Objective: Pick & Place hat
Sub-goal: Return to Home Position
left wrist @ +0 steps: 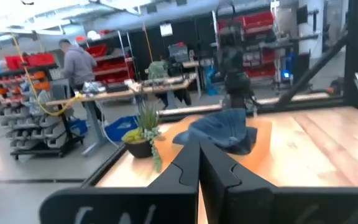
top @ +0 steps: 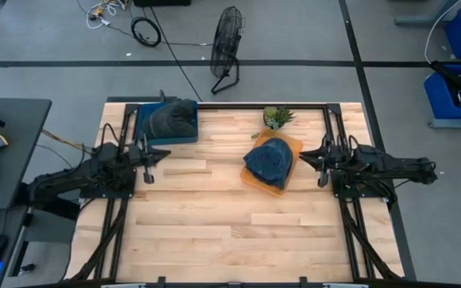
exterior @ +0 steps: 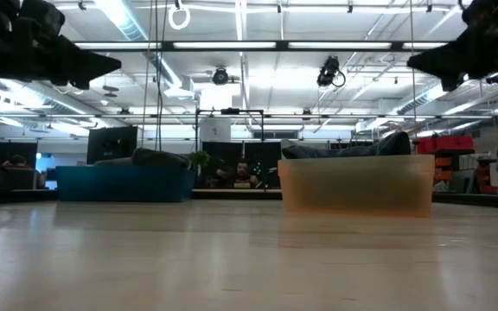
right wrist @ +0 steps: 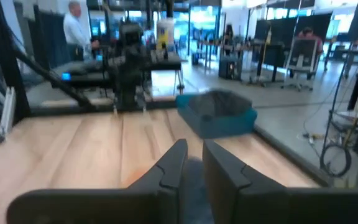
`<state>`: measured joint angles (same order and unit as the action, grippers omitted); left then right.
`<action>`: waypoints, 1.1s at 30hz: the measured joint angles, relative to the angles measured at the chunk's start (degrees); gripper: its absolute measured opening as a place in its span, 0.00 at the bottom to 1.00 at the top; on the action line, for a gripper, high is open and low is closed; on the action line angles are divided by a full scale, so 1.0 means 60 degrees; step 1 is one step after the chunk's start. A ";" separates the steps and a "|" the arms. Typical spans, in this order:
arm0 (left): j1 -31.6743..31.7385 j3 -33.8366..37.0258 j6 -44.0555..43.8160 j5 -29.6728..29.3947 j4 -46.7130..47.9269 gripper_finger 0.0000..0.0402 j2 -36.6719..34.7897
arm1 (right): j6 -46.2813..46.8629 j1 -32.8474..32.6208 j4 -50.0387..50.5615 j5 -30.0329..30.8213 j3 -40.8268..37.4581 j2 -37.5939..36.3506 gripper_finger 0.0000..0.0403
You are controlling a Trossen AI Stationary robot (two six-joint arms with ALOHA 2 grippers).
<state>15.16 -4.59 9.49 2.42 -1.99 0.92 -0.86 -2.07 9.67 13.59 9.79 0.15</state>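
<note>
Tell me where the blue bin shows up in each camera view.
High view: blue bin at the top left of the table, dark caps inside.
Low view: left of centre.
Left wrist view: not in it.
Right wrist view: near the centre.
Shared landmark: orange bin, to its right in the high and low views.

Table (top: pixel 230 232) front is open; blue bin (top: pixel 144 128), orange bin (top: pixel 256 186), plant (top: pixel 277 117) behind.

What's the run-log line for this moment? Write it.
left gripper: near blue bin | right gripper: beside orange bin | black caps: in blue bin
</note>
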 joint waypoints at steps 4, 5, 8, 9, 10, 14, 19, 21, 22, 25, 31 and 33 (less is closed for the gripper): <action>0.0025 0.0547 -0.0122 0.0032 -0.0770 0.01 -0.0131 | 0.0043 0.0000 -0.0674 0.0007 -0.0550 -0.0028 0.14; 0.0025 0.0672 -0.0217 0.0030 -0.0951 0.01 -0.0107 | 0.0066 0.0000 -0.0886 0.0006 -0.0748 -0.0026 0.14; 0.0025 0.0679 -0.0381 0.0034 -0.0995 0.01 -0.0101 | 0.0143 0.0000 -0.1629 0.0009 -0.1297 -0.0024 0.14; 0.0025 0.0679 -0.0463 0.0035 -0.1031 0.01 -0.0101 | 0.0112 0.0000 -0.1910 0.0008 -0.1448 -0.0026 0.14; 0.0025 0.0679 -0.0472 0.0035 -0.1104 0.01 -0.0101 | 0.0070 0.0000 -0.2063 0.0006 -0.1503 -0.0025 0.14; 0.0025 0.0679 -0.0884 0.0068 -0.1115 0.01 -0.0099 | 0.0046 0.0000 -0.2112 0.0094 -0.1491 -0.0026 0.14; 0.0018 0.0683 -0.1915 0.0065 -0.0282 0.01 -0.0097 | 0.0109 0.0000 -0.2076 0.0090 -0.1488 -0.0001 0.14; 0.0018 0.0680 -0.1986 0.0050 -0.0069 0.01 -0.0094 | 0.0109 0.0000 -0.2076 0.0090 -0.1488 0.0003 0.14; 0.0018 0.0675 -0.2024 0.0024 0.0015 0.01 -0.0095 | 0.0111 0.0000 -0.2076 0.0090 -0.1488 0.0003 0.14; 0.0016 0.0675 -0.2232 0.0006 0.0042 0.01 -0.0094 | 0.0118 0.0000 -0.2076 0.0090 -0.1484 0.0003 0.14; 0.0015 0.0686 -0.2227 0.0028 -0.0146 0.01 -0.0094 | 0.0138 0.0000 -0.2072 0.0085 -0.1484 0.0003 0.14; 0.0015 0.0688 -0.2224 0.0032 -0.0160 0.01 -0.0094 | 0.0138 0.0000 -0.2068 0.0083 -0.1484 0.0003 0.14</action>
<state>15.25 -0.46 -3.86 2.61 -2.95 0.36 -0.03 -2.07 -2.74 14.09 0.89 0.16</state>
